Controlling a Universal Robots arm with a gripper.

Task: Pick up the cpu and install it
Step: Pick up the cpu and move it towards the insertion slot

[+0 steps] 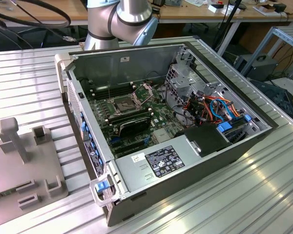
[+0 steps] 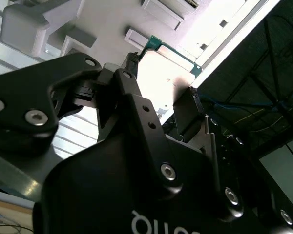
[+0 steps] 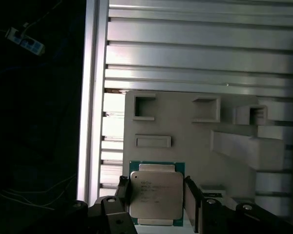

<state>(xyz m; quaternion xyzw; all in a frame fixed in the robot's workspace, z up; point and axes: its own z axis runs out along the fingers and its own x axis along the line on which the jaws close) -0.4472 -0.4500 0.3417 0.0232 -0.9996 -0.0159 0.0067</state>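
On the exterior view's left we see the grey fixture (image 1: 10, 170). In the first wrist view the cpu (image 3: 156, 195) sits over that fixture, and the gripper (image 3: 155, 181) looks clenched on its two sides. We cannot tell whether the chip has left the plate. Further right, inside the open case (image 1: 185, 165), the socket (image 1: 123, 103) looks bare, with its frame tipped up. We judge the pick is under way and the install is not yet done.

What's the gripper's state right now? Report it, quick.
Gripper: closed on the cpu, jaws against two opposite edges of it, over the grey fixture plate.
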